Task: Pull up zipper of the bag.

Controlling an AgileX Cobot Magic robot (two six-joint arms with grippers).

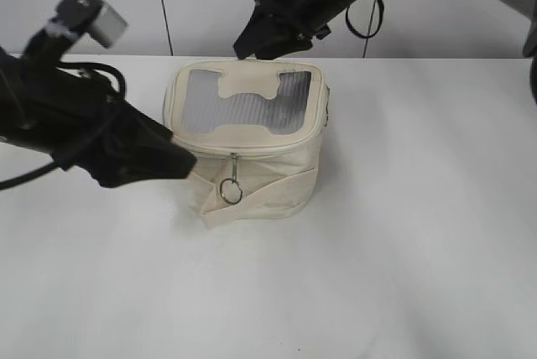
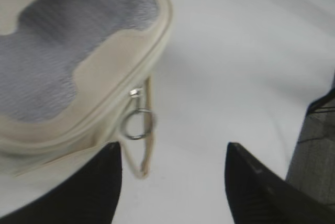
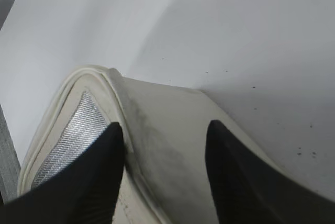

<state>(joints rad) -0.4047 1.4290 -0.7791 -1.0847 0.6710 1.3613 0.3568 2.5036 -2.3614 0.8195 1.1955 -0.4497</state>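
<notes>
The cream bag (image 1: 277,170) stands mid-table, its grey lid panel with the H-shaped patch facing up. A silver slider with a ring pull (image 1: 231,187) hangs on the zipper at the bag's front face; it also shows in the left wrist view (image 2: 138,124). My left gripper (image 1: 180,162) is open, its tips at the bag's front left corner, one finger against the fabric (image 2: 78,145). My right gripper (image 1: 247,44) is open just behind the bag's back edge, straddling the bag's rear wall (image 3: 167,145).
The white table (image 1: 419,233) stretches to the right and front of the bag. A pale wall with dark seams stands behind. The wide cream strap (image 1: 268,195) wraps the bag's lower front.
</notes>
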